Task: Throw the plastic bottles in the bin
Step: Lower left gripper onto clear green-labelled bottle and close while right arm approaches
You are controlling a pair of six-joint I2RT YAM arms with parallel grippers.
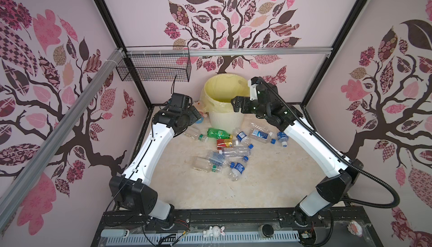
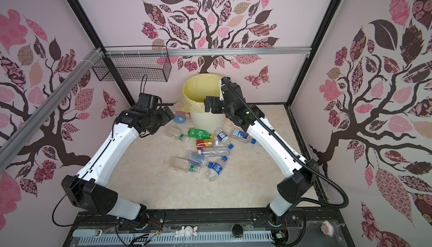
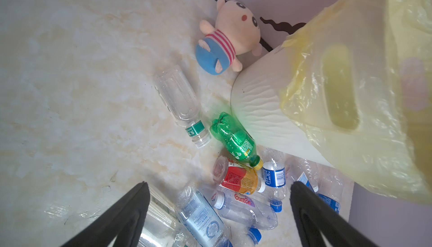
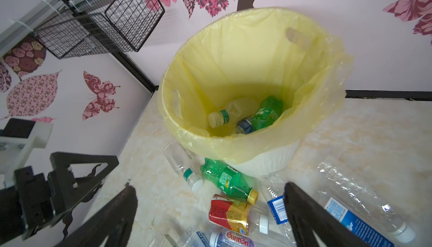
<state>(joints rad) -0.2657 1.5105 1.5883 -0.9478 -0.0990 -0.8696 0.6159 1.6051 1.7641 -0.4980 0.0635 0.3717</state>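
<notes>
Several plastic bottles lie in a loose pile on the marbled table, among them a green bottle [image 1: 218, 133] [image 3: 235, 138] [image 4: 224, 179] and a red-labelled bottle [image 1: 225, 143] [image 3: 236, 179] [image 4: 230, 213]. Behind them stands the cream ribbed bin [image 1: 224, 119] [image 2: 205, 122] [image 3: 257, 108] with its yellow bag. Inside it, the right wrist view shows a green bottle [image 4: 266, 112] and a clear bottle [image 4: 224, 116]. My left gripper [image 1: 195, 114] [image 3: 218, 185] hovers open to the left of the bin. Above the bin's front rim, my right gripper [image 1: 236, 104] [image 4: 209, 186] hangs open and empty.
A pink-and-blue plush doll [image 3: 224, 38] [image 2: 181, 116] lies against the back wall, left of the bin. A black wire basket [image 1: 154, 68] [image 4: 93, 24] hangs on the back rail at upper left. A small rabbit figurine [image 1: 214, 231] sits on the front ledge.
</notes>
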